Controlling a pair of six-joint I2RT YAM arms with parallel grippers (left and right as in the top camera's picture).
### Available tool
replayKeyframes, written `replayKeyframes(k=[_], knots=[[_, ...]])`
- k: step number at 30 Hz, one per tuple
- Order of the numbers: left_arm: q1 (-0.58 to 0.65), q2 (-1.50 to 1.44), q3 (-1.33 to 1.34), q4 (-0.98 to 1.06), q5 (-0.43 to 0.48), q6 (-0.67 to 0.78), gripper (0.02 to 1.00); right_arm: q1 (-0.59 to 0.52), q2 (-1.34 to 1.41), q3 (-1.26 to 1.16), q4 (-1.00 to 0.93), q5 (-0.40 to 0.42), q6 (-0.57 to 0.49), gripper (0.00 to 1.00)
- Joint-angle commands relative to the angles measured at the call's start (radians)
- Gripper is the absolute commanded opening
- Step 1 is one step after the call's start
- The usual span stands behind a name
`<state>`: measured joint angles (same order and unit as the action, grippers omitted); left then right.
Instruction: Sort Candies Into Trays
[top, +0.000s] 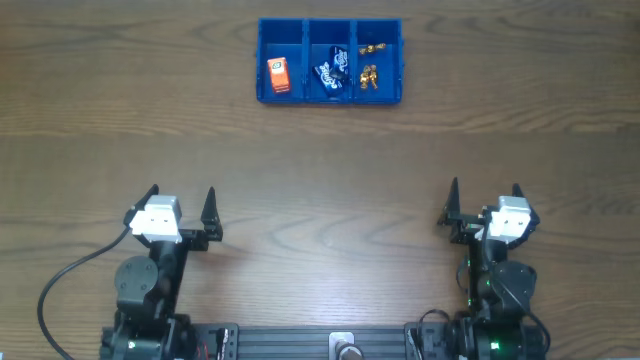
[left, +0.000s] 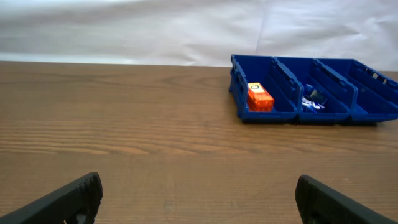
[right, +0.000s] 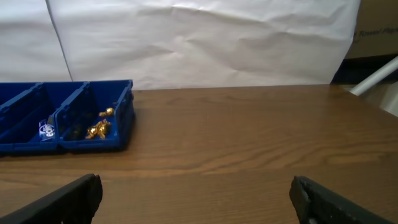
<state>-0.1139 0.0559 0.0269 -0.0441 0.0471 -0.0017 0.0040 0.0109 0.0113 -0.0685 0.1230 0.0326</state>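
A blue three-compartment tray (top: 330, 95) sits at the far middle of the wooden table. Its left compartment holds an orange candy box (top: 279, 73), the middle one blue-wrapped candies (top: 332, 70), the right one gold-wrapped candies (top: 369, 75). In the left wrist view the tray (left: 249, 115) shows with the orange box (left: 260, 98) and blue candies (left: 313, 101). The right wrist view shows the tray (right: 93, 144) with gold candies (right: 99, 127). My left gripper (top: 183, 206) stands open near the front left, my right gripper (top: 484, 203) open near the front right, both far from the tray and holding nothing.
Bare wood lies between the grippers and the tray. A white sheet (right: 199, 43) hangs behind the table's far edge. A black cable (top: 70, 275) runs from the left arm.
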Motion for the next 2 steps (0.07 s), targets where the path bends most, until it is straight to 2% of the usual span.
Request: replayKeyframes(k=[1, 2], knots=[[0.003, -0.006, -0.021, -0.034, -0.005, 0.006, 0.998, -0.005, -0.006, -0.003, -0.005, -0.010, -0.015, 1.000], [0.003, -0.006, -0.021, -0.034, -0.005, 0.006, 0.996, -0.005, -0.006, -0.003, -0.005, -0.010, -0.015, 1.000]])
